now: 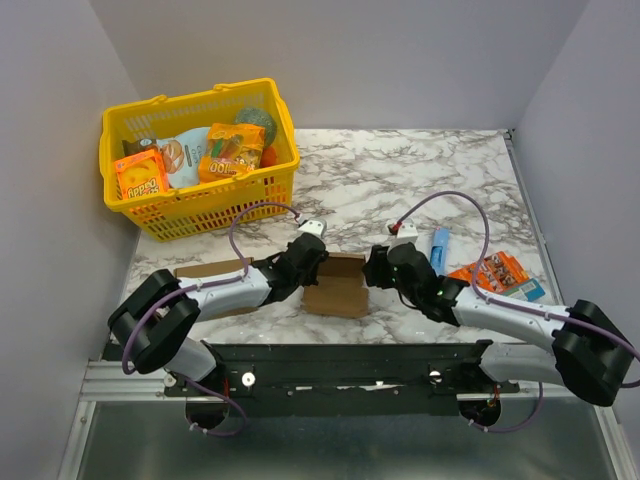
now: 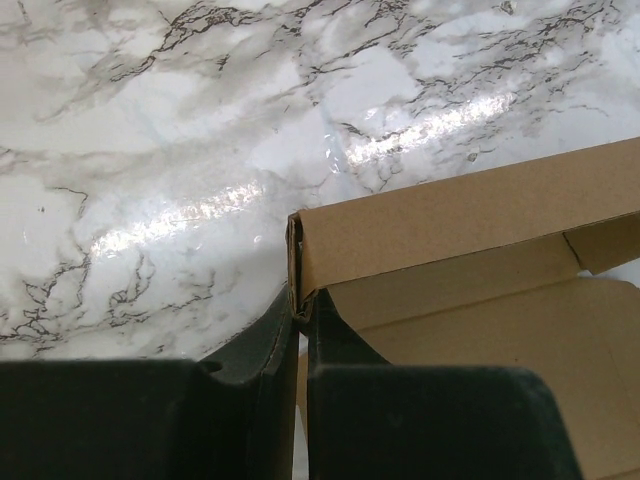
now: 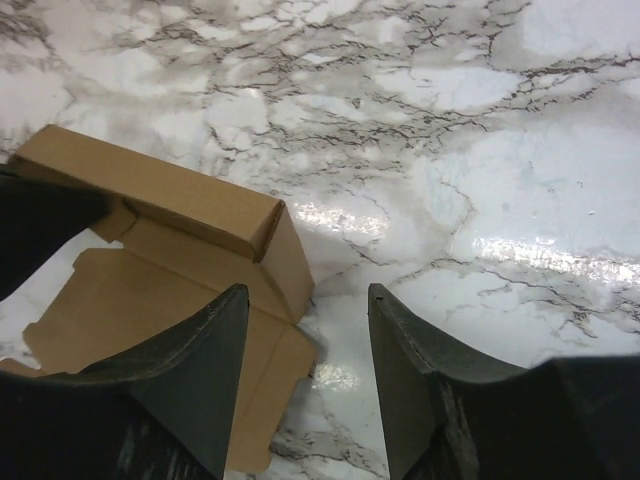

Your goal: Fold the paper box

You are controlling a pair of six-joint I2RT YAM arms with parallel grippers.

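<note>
The paper box [image 1: 337,287] lies on the marble table between my two arms, its far wall folded upright and its near flaps flat. My left gripper [image 1: 311,262] is at its left end. In the left wrist view the left gripper [image 2: 300,306] is shut on the corner of the box's [image 2: 460,215] upright wall. My right gripper [image 1: 374,268] is at the box's right end. In the right wrist view the right gripper [image 3: 308,300] stands open, its left finger over a flat flap of the box [image 3: 170,195], its right finger over bare marble, holding nothing.
A yellow basket [image 1: 255,190] with groceries stands at the back left. A flat brown cardboard rectangle [image 1: 205,270] lies under my left arm. A blue item [image 1: 438,245] and an orange packet [image 1: 495,272] lie to the right of the box.
</note>
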